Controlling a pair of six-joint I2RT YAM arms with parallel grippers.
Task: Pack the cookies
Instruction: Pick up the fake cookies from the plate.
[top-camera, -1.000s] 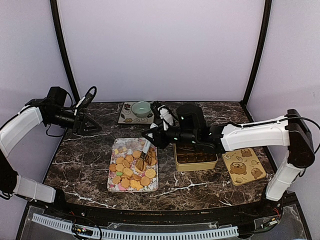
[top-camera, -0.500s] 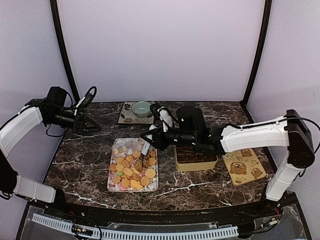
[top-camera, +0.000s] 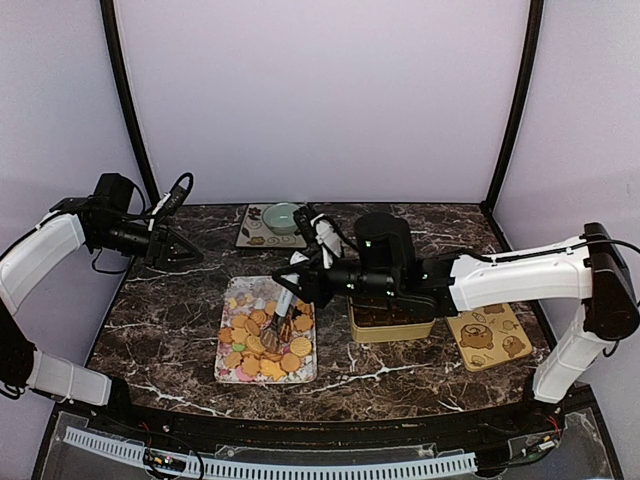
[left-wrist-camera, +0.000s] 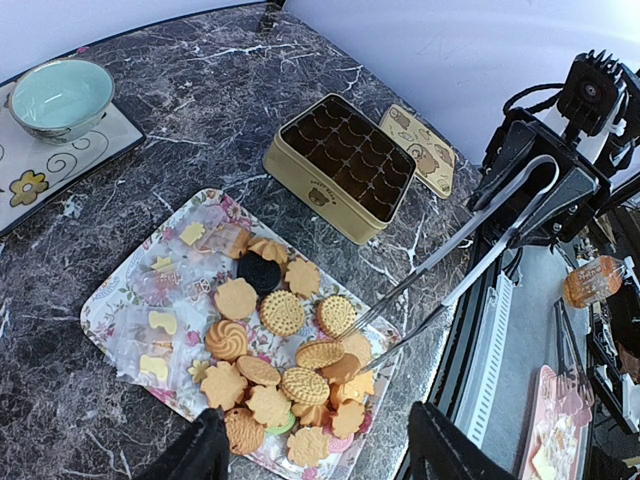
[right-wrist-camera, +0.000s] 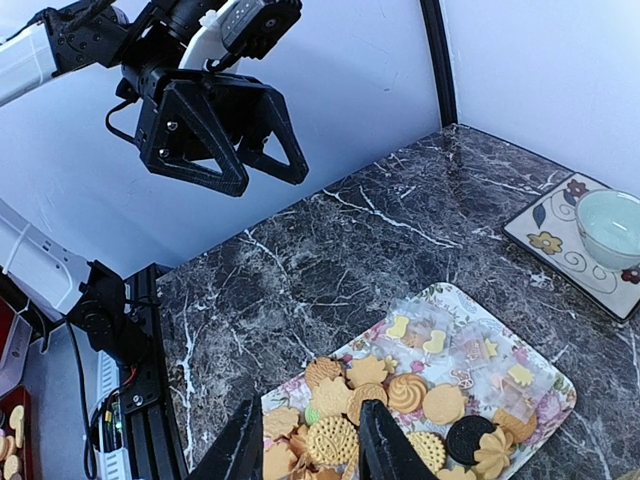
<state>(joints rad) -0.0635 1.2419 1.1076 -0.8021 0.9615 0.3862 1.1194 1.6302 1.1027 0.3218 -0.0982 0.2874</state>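
The cookies (top-camera: 262, 338) lie heaped on a flowered tray (top-camera: 229, 297), mostly golden-orange, with one dark brown, some pink and green. They also show in the left wrist view (left-wrist-camera: 282, 345) and the right wrist view (right-wrist-camera: 385, 400). My right gripper (top-camera: 312, 280) is shut on metal tongs (left-wrist-camera: 455, 260), whose open tips sit among the cookies at the tray's near right part (left-wrist-camera: 368, 345). My left gripper (top-camera: 185, 252) is open and empty, above the table's far left, apart from the tray.
A gold tin (top-camera: 391, 318) with dark dividers stands right of the tray. Its patterned lid (top-camera: 488, 336) lies further right. A pale green bowl (top-camera: 283, 216) sits on a square plate (top-camera: 252, 236) at the back.
My right arm has shifted a little left and the tongs' tips have moved slightly among the cookies. The left arm has not moved.
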